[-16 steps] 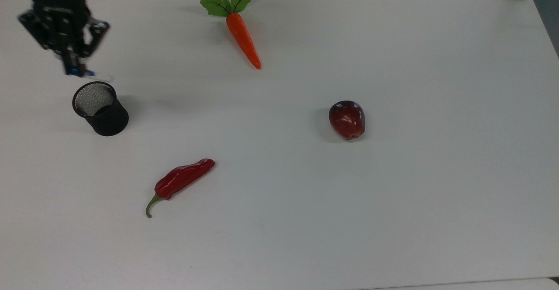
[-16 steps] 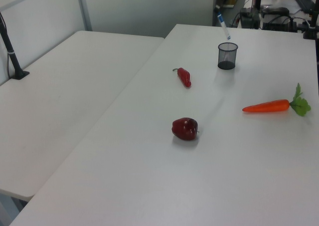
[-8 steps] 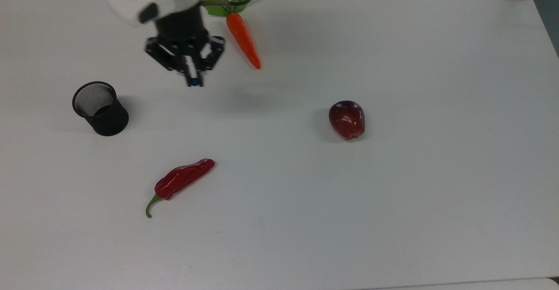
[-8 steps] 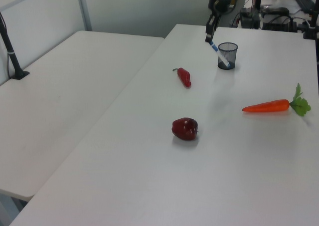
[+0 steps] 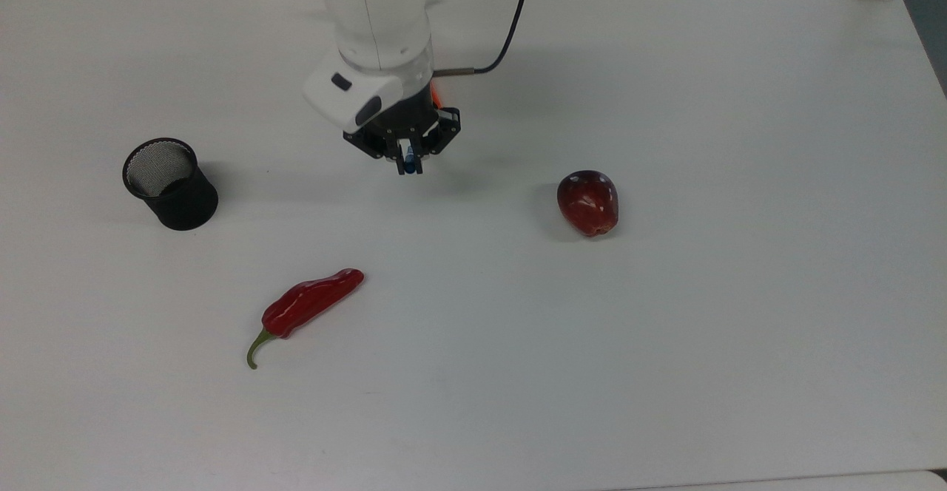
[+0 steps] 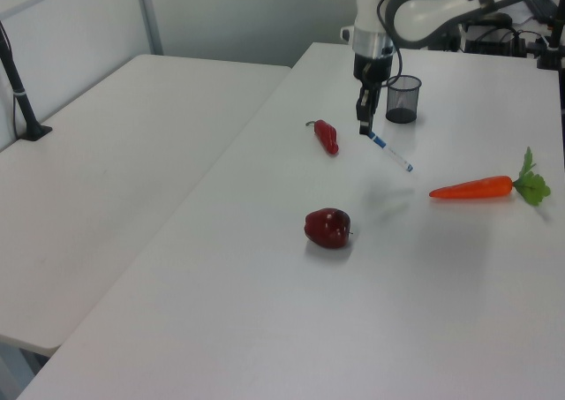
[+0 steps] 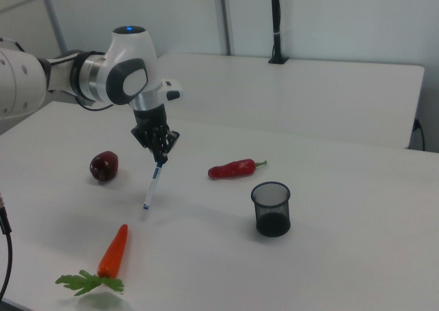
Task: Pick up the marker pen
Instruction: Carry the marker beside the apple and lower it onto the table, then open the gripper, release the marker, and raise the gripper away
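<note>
The claw (image 5: 409, 160) is clamped on the blue-capped end of the marker pen (image 6: 388, 151), which is carried clear of the counter (image 5: 666, 328). In the left view the pen is seen hanging slantwise from the fingers, its white barrel and small blue tail pointing down toward the carrot (image 6: 472, 188); in the right view it hangs nearly upright between the dark red apple (image 7: 103, 166) and the red chilli pepper (image 7: 233, 168), its tail just above the counter surface.

A second ago the claw was held at the far edge of the top view's left, just above the black mesh pen cup (image 5: 169, 183), with the pen already gripped. Half a second ago it had been moved about halfway across toward the carrot. Now the pen has been carried well apart from the cup, over the open middle of the counter. The cup, chilli pepper, apple and carrot have not been shifted.

From this it is judged that the taking is essentially accomplished: the pen has been drawn out and transported away. A slanted pen gripped at one end could be swung or slipped if the grip were loosened early.
</note>
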{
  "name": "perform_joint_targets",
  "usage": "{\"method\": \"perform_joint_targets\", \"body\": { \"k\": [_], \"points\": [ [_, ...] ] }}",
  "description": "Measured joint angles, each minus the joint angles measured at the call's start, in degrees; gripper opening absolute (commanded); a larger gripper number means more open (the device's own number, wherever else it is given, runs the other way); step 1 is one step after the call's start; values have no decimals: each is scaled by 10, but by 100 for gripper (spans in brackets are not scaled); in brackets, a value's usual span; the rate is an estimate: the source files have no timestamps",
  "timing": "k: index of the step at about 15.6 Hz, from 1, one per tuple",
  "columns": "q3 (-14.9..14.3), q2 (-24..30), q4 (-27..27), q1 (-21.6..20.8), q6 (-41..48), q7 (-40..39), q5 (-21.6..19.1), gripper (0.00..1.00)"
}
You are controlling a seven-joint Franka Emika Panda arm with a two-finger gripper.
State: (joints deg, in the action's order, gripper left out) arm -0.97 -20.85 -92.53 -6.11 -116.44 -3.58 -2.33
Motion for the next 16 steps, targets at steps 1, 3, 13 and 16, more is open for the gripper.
{"method": "perform_joint_targets", "body": {
  "k": [1, 3, 13, 16],
  "points": [
    [0, -8, 0, -2, 0, 0, 0, 15],
    [0, -24, 0, -7, 0, 0, 0, 18],
    [0, -41, 3, -12, 0, 3, 0, 100],
    [-1, -36, 10, -12, 0, 20, 12, 100]
  ]
}}
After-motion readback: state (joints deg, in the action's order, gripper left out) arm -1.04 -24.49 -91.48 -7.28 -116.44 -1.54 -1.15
